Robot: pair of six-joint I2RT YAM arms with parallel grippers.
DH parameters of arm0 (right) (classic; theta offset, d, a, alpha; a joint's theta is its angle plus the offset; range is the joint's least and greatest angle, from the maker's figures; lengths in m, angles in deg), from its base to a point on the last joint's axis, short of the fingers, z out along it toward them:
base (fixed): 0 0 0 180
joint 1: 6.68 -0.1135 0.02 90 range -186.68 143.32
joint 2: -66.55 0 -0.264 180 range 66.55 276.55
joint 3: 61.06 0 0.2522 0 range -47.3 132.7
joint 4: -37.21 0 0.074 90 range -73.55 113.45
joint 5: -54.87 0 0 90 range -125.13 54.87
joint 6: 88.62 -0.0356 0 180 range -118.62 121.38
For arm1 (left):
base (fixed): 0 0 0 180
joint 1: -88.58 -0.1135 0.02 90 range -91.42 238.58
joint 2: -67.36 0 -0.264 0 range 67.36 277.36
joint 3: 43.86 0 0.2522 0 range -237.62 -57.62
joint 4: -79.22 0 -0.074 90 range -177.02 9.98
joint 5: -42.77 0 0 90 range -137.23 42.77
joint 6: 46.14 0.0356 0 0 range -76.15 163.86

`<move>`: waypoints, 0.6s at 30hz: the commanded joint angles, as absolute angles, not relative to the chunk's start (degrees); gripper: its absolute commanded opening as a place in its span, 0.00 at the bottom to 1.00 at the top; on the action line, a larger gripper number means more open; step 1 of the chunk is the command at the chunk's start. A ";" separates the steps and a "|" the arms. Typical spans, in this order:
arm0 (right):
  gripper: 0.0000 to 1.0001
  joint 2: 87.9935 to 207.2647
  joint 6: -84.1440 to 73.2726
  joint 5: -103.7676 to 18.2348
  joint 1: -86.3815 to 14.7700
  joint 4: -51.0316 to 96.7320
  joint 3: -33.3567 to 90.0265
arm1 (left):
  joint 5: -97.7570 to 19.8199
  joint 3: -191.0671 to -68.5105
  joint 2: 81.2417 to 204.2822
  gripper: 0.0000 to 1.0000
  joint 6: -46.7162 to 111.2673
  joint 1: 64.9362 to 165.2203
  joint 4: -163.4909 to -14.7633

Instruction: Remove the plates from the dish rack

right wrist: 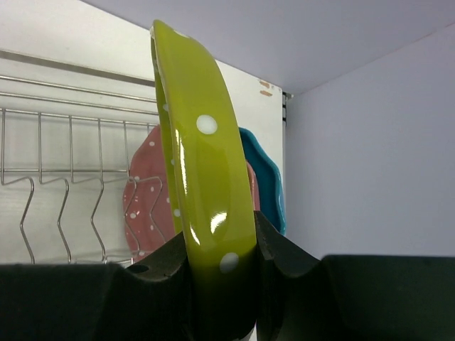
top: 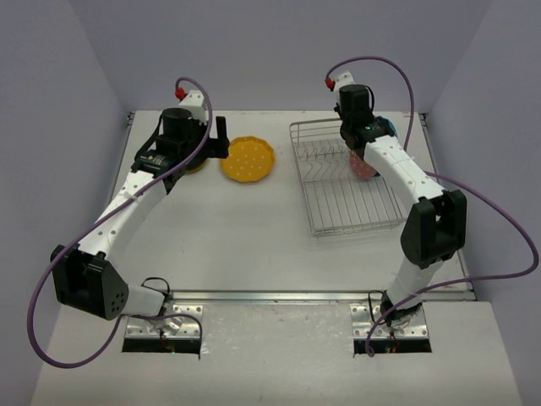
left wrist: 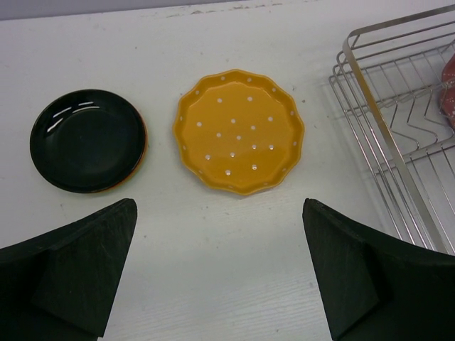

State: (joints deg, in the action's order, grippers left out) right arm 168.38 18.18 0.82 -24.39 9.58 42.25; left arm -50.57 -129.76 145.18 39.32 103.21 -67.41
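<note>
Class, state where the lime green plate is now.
Right wrist view, centre: the lime green plate stands on edge, clamped in the right gripper, in front of the pink plate and teal plate in the dish rack.

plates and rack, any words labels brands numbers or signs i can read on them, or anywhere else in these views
None: no word, label, brand, number or sign can be read in any view.
The yellow plate, lime green plate and pink plate carry only white dots.
The black plate and the dish rack show no lettering.
</note>
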 commanded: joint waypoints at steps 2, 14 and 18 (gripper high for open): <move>0.00 160.28 11.13 -2.23 -24.08 12.38 46.10 | -46.41 -129.32 142.85 1.00 37.80 101.04 -69.38; 0.00 149.89 -6.47 -38.32 -22.42 -3.90 51.41 | 0.08 -122.21 145.22 0.98 23.14 85.32 -85.33; 0.00 150.92 -11.59 -54.23 -22.45 -6.44 50.13 | 6.13 -121.96 145.23 0.95 20.87 85.55 -89.61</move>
State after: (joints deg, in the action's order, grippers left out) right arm 151.41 -3.62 -33.67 -22.44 -8.68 47.87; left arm -5.46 -121.56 145.68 24.65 84.90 -79.68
